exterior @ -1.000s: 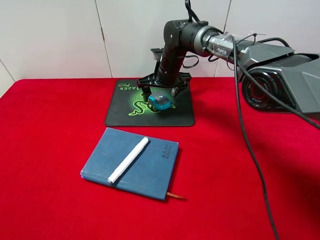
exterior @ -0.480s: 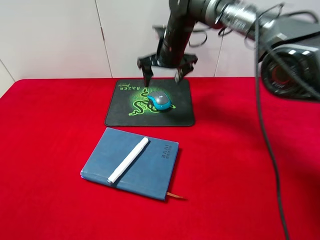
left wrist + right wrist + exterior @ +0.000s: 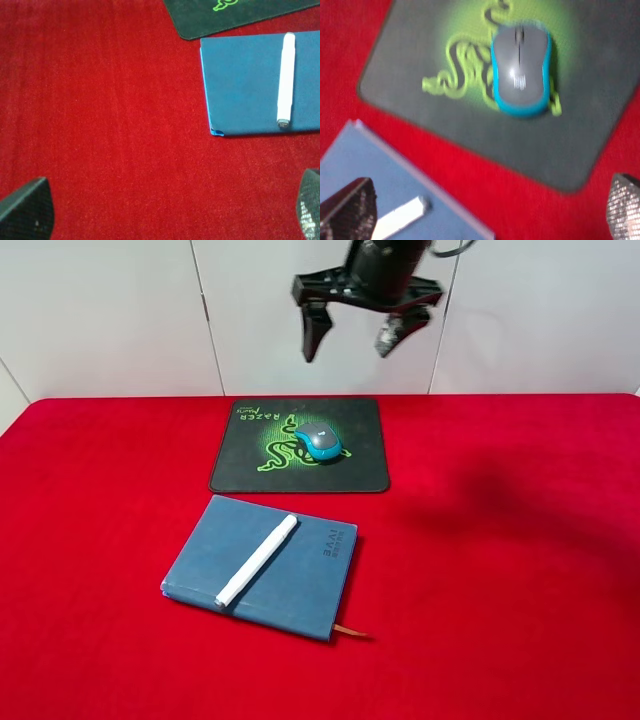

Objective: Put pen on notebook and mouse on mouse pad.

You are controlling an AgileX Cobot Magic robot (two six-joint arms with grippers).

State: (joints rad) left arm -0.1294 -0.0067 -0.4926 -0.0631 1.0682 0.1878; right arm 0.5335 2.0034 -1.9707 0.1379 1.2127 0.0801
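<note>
Mouse [image 3: 322,442] sits alone on the green logo of the mouse pad [image 3: 245,472], directly below the right gripper [image 3: 362,332], whose fingers [image 3: 312,332] spread wide and empty high above it. Nearer the front, the pen [image 3: 257,559] lies diagonally on the notebook [image 3: 300,585], and the left gripper [image 3: 165,210] is spread wide over the red cloth [image 3: 500,590].
</note>
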